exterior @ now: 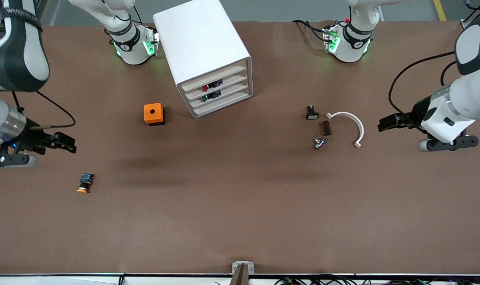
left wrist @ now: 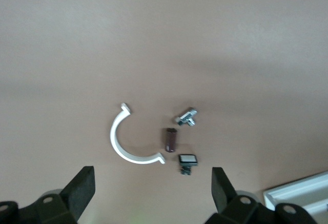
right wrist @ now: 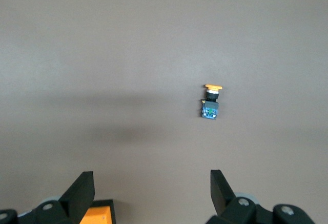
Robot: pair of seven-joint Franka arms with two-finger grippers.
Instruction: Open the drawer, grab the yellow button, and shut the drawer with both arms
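A: Front view first: where is the button (exterior: 84,183)?

B: On the bare table (exterior: 240,206), toward the right arm's end, nearer the front camera than the orange cube (exterior: 153,114) and well apart from the cabinet (exterior: 206,55). It lies on its side, orange cap toward the front camera, dark body pointing back toward the robots' bases.

A: And the drawer (exterior: 216,78)?

B: It looks flush with the three below it, so I judge it closed. With the button already out on the table, the task seems nearly or wholly done.

A: Which gripper is nearer the button?

B: The right gripper (exterior: 67,143), clearly. It hangs above the table at its own arm's end, and the button sits near it, a little nearer the front camera. In the right wrist view its fingers (right wrist: 82,190) stand wide apart and hold nothing; the button (right wrist: 210,102) shows ahead of them, off toward one finger, with its long axis running roughly along the reach direction.

A: So a grasp would close across the narrow body?

B: That is my guess, after a small sideways shift.

A: The left gripper (exterior: 388,122)?

B: It is moving above its own end of the table, fingers (left wrist: 83,193) spread and empty, near the white curved clip (exterior: 351,126) and the small parts beside it, well apart from the button.
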